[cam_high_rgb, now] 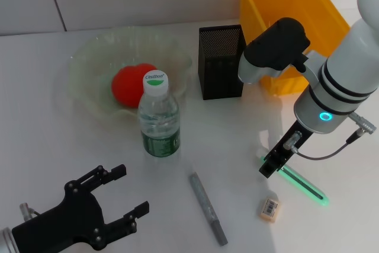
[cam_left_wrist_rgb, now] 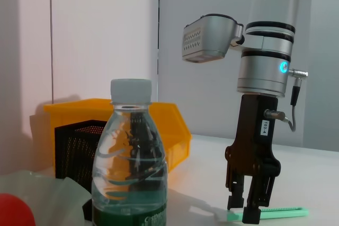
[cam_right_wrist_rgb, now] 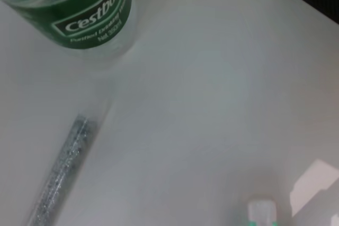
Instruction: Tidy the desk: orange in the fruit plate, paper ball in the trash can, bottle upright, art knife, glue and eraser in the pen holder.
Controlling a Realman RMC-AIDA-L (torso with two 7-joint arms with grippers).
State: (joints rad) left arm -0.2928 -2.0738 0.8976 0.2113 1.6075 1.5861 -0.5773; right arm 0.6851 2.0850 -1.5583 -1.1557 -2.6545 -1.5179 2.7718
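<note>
Desk-flat green art knife just under right hand.

The orange lies in the plate at the back left. The bottle stands upright just before the plate. The holder stands right of the plate, with the bin behind it to the right. The glue lies before the bottle; the eraser lies right of the glue, and the knife lies behind the eraser.
</note>
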